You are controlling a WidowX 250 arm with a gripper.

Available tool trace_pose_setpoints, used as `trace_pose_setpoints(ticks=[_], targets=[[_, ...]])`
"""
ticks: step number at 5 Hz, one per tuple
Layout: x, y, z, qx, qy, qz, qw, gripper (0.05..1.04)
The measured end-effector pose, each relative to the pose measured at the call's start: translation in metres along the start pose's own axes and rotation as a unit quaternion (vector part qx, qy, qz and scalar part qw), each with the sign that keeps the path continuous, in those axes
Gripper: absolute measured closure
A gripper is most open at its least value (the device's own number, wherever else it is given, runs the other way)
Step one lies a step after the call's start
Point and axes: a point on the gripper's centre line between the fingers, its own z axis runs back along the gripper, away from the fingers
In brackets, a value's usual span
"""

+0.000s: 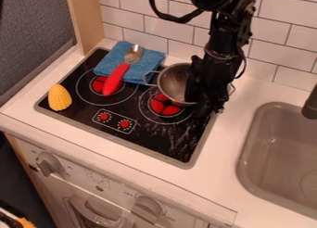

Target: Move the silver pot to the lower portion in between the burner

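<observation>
Clock directions are taken from the middle of the black stove top (148, 139), with 6 o'clock nearest the camera. Nearest, below the bench (93, 141), the oven knobs (148, 208) are set. At 7 o'clock two small red dials (125, 124) are marked on the stove. The grey sink (248, 148) is set into the bench between 3 and 4 o'clock. The yellow corn (59, 98) is placed at 9 o'clock. At 2 o'clock the silver pot (173, 81) is seen over the far part of the right burner (165, 106), its right side covered by the gripper (207, 104); whether the gripper is clenched or released cannot be told. Farther, toward 12 o'clock, the red-handled spoon (115, 78) is laid partly across the blue towel (148, 57).
</observation>
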Motion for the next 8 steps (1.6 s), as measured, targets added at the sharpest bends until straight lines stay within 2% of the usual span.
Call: trace_pose_setpoints(ticks=[1,2,3,4,5,6,7,8], targets=[[-0.007,0.002,0.007,-0.007,-0.02,0.003,0.9998,0.781],[-0.026,0.002,0.033,-0.015,-0.052,0.003,0.9985,0.944],[-0.056,0.009,0.07,-0.014,-0.104,0.031,0.994,1.011],[-0.1,0.02,0.073,-0.016,-0.093,0.073,0.9928,1.014],[-0.133,0.019,0.054,-0.02,-0.061,0.09,0.9939,1.014],[-0.151,0.005,0.034,-0.027,-0.04,0.084,0.9953,1.014],[-0.152,-0.014,0.029,-0.027,-0.039,0.06,0.9971,1.014],[-0.149,-0.018,0.024,-0.015,-0.032,0.055,0.9979,0.983]])
